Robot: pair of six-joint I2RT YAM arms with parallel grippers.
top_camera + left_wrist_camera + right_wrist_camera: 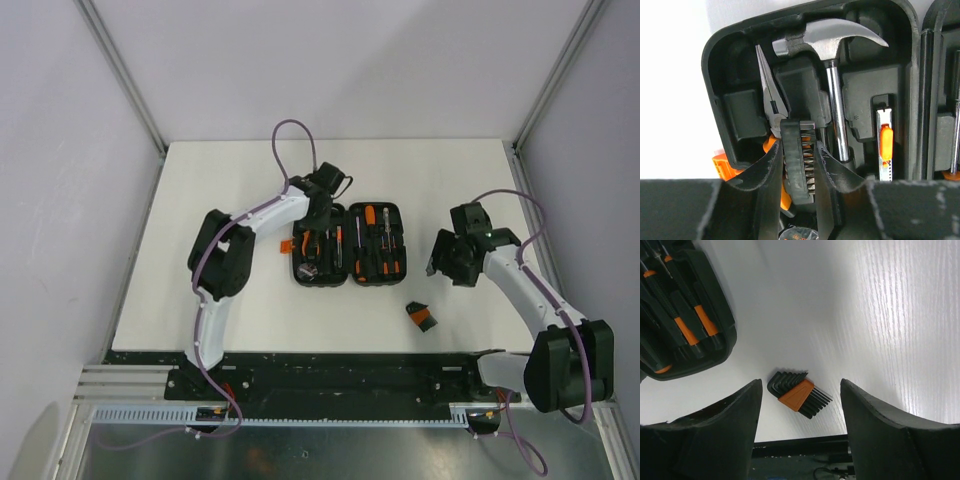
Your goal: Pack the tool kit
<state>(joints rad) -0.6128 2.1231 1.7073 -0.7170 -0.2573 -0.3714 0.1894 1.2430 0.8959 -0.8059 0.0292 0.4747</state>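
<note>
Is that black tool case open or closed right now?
Open. The tool case lies flat with both halves spread side by side, and the hammer and screwdrivers in its slots are exposed.

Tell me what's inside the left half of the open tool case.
A hammer, long-nose pliers, a utility knife and a bit rack, which the left gripper is shut on. The gripper covers whatever lies nearer the camera.

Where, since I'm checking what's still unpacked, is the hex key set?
In the top view the hex key set lies on the white table, apart from the open tool case, off its near right corner.
</note>
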